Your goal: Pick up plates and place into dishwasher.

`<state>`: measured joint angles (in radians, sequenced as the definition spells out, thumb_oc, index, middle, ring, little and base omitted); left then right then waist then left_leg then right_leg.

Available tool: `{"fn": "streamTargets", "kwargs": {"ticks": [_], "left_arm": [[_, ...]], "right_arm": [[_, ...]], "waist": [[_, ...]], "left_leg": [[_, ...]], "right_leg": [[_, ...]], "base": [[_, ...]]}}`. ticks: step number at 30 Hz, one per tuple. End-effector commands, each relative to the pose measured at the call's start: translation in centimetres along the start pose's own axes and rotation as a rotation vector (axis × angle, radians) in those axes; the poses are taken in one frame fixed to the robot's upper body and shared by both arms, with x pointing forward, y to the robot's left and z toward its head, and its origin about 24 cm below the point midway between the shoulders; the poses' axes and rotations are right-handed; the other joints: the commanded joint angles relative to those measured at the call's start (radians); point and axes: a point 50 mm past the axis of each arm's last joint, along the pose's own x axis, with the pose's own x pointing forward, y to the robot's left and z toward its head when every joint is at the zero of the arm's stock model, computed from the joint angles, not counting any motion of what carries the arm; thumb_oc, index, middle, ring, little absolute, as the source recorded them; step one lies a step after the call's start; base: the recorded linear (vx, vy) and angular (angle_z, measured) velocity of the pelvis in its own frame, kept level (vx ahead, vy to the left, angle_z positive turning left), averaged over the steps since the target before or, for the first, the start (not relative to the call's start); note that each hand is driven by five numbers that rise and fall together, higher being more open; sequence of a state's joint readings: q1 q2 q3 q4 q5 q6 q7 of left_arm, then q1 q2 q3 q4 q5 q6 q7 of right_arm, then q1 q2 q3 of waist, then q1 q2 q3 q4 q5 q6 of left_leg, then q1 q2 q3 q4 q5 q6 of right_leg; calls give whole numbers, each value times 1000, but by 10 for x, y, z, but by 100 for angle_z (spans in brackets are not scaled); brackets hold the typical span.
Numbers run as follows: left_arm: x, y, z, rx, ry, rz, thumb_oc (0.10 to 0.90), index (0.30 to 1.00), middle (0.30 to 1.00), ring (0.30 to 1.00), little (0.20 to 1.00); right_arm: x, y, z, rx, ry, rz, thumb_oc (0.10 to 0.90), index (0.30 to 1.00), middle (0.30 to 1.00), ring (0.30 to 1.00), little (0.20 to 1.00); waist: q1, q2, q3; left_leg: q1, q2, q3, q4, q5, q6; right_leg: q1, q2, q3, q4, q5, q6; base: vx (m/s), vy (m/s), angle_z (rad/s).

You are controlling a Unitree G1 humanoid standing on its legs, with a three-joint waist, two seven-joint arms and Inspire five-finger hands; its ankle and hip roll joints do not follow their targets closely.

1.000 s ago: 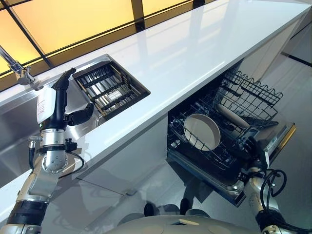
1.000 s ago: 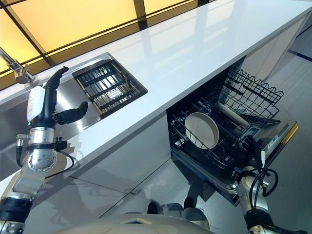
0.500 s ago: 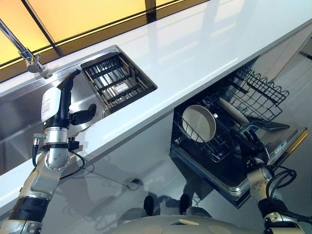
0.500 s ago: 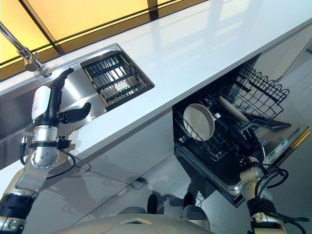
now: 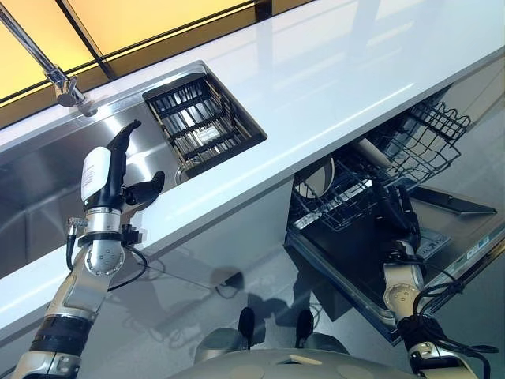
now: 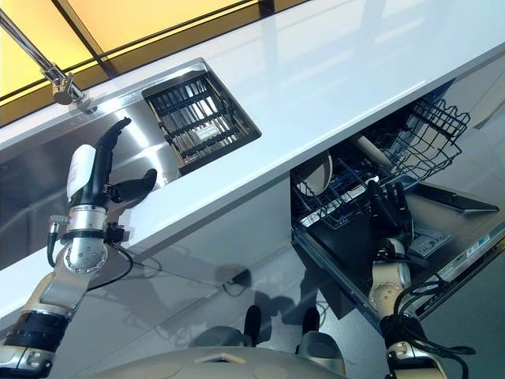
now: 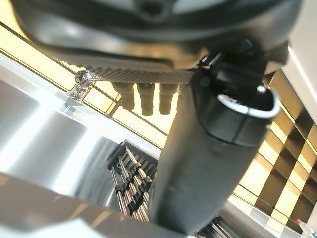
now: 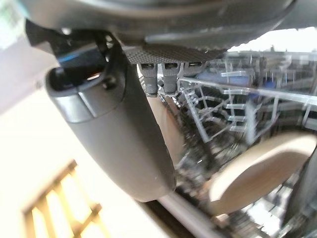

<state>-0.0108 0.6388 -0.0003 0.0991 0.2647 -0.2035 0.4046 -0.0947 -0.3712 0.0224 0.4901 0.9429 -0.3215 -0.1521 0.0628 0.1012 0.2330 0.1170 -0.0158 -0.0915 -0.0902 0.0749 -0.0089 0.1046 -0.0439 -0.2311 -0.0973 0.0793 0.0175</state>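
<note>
A cream plate (image 5: 322, 175) already stands on edge in the open dishwasher's rack (image 5: 355, 207), the right hand (image 6: 392, 207) straight-fingered and empty against it, the left hand (image 5: 110, 170) open and empty over the sink (image 5: 47, 170).

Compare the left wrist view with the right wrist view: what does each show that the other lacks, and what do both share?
The left wrist view alone shows the steel sink, the faucet and the dark drying rack. The right wrist view alone shows the dishwasher rack holding a cream plate. Both share a dark, open hand from close up: left hand and right hand.
</note>
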Motion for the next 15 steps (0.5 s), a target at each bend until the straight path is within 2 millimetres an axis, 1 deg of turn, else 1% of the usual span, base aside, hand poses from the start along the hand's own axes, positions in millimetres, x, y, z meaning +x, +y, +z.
{"fn": "streamTargets", "kwargs": {"ticks": [1,5,7,11,15], "left_arm": [[25,25,37,-35,-215,127,800,900,900,900,900],[22,25,34,-36,-208,141,800,900,900,900,900],[23,25,35,-43,-209,142,800,900,900,900,900],[26,21,40,-52,-227,133,800,900,900,900,900],[31,16,47,-54,-263,124,800,900,900,900,900]], "right_arm": [[-19,183,64,-50,-404,705,800,900,900,900,900],[-5,150,61,-220,-397,603,800,900,900,900,900],[0,142,59,-295,-390,573,800,900,900,900,900],[11,135,57,-428,-376,546,800,900,900,900,900],[18,139,55,-523,-366,550,800,900,900,900,900]], "waist": [[36,-38,-84],[20,-39,-77],[16,-39,-73],[15,-41,-64],[26,-42,-55]], "left_leg": [[17,-101,28,51,-142,51],[26,-101,39,53,-151,53],[30,-102,42,56,-155,53],[35,-103,36,61,-158,51],[34,-102,20,67,-158,47]], "right_leg": [[45,32,40,51,-150,18],[46,32,61,46,-142,26],[49,33,68,42,-139,28],[54,34,77,45,-139,29],[55,31,67,62,-148,26]], "base": [[27,2,5],[33,-4,-1],[48,-6,-6],[66,-3,-2],[69,10,7]]}}
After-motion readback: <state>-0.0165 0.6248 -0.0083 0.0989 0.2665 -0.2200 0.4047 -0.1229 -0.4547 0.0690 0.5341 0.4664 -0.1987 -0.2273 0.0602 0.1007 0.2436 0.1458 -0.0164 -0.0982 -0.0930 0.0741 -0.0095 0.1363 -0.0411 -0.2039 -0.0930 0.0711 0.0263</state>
